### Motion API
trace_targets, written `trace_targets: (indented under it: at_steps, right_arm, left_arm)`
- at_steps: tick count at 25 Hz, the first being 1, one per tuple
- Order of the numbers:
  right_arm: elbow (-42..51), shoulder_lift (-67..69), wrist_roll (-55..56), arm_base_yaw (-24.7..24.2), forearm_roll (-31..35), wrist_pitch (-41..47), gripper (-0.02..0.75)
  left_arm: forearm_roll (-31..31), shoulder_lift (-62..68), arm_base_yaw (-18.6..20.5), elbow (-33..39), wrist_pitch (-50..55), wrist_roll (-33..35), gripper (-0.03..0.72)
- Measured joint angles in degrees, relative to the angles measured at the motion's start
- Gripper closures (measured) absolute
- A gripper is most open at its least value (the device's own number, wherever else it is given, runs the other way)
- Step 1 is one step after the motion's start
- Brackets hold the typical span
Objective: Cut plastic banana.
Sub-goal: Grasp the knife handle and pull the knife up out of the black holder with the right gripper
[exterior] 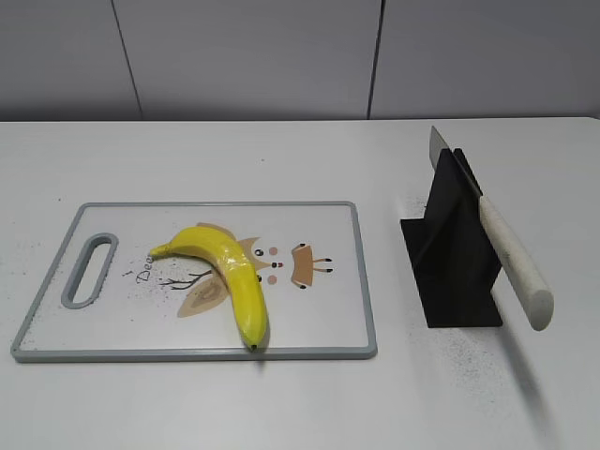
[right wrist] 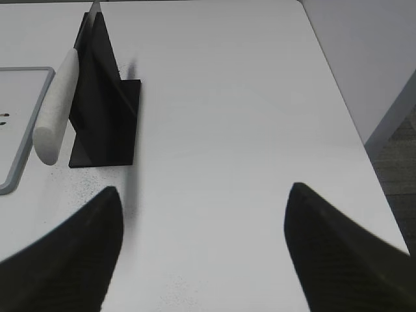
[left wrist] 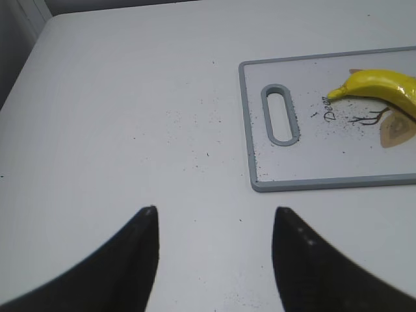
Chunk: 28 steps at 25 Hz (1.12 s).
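Your 2 grippers: jaws apart, nothing held.
Banana [exterior: 230, 277] lies beyond left gripper [left wrist: 214, 224]; knife [right wrist: 57, 107] beyond right gripper [right wrist: 201, 208].

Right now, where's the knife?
Exterior view, right side: the knife sits slotted in the black stand, handle sloping toward the camera, right of the cutting board.

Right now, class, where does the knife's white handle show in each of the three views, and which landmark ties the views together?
Exterior view: the knife handle is right of centre, slanting down out of the black knife stand.
Left wrist view: not in it.
Right wrist view: upper left, leaning against the stand.
Shared landmark: the cutting board, whose grey rim shows in all three.
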Motion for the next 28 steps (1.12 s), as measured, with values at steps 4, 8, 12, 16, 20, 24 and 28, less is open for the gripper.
trace_targets:
  at_steps: [4,8,12,16,20,24,28]
  right_arm:
    - [0.0,0.0,0.0,0.0,0.0,0.0,0.153]
    - [0.0,0.0,0.0,0.0,0.0,0.0,0.153]
    - [0.0,0.0,0.0,0.0,0.0,0.0,0.153]
    - [0.0,0.0,0.0,0.0,0.0,0.0,0.153]
    - [0.0,0.0,0.0,0.0,0.0,0.0,0.153]
    - [0.0,0.0,0.0,0.0,0.0,0.0,0.153]
    - [0.0,0.0,0.0,0.0,0.0,0.0,0.153]
  left_arm:
    - [-0.05,0.0,0.0,0.0,0.0,0.0,0.166]
    - [-0.05,0.0,0.0,0.0,0.0,0.0,0.166]
    - [-0.05,0.0,0.0,0.0,0.0,0.0,0.166]
    - [-0.05,0.0,0.0,0.0,0.0,0.0,0.166]
    - [-0.05,0.0,0.0,0.0,0.0,0.0,0.166]
    - [-0.05,0.0,0.0,0.0,0.0,0.0,0.166]
    - [-0.05,0.0,0.0,0.0,0.0,0.0,0.166]
